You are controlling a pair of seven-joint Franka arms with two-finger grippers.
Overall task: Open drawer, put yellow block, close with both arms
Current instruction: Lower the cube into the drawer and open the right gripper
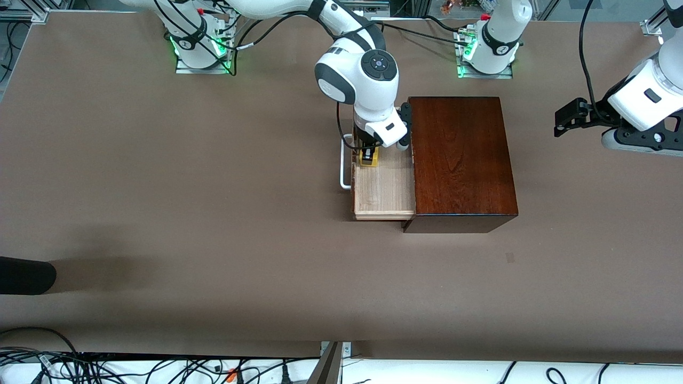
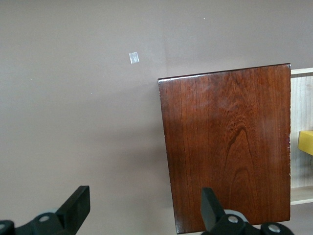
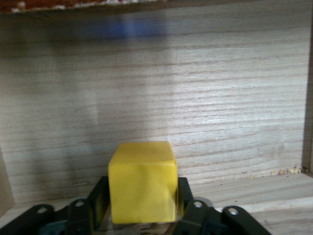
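The dark mahogany box (image 1: 461, 160) stands mid-table with its drawer (image 1: 384, 186) pulled out toward the right arm's end, white handle (image 1: 344, 170) at its front. My right gripper (image 1: 368, 156) reaches down into the drawer and is opening around the yellow block (image 1: 369, 159). In the right wrist view the block (image 3: 143, 181) sits between the fingers (image 3: 98, 200) over the pale wood floor (image 3: 195, 98). My left gripper (image 1: 565, 120) waits open and empty in the air over the left arm's end of the table. The left wrist view (image 2: 144, 208) shows the box (image 2: 230, 147), drawer (image 2: 301, 107) and block (image 2: 306, 142).
A small pale mark (image 1: 510, 257) lies on the brown table, nearer the front camera than the box; it also shows in the left wrist view (image 2: 133, 58). A dark rounded object (image 1: 24, 274) pokes in at the right arm's end. Cables (image 1: 160, 368) run along the front edge.
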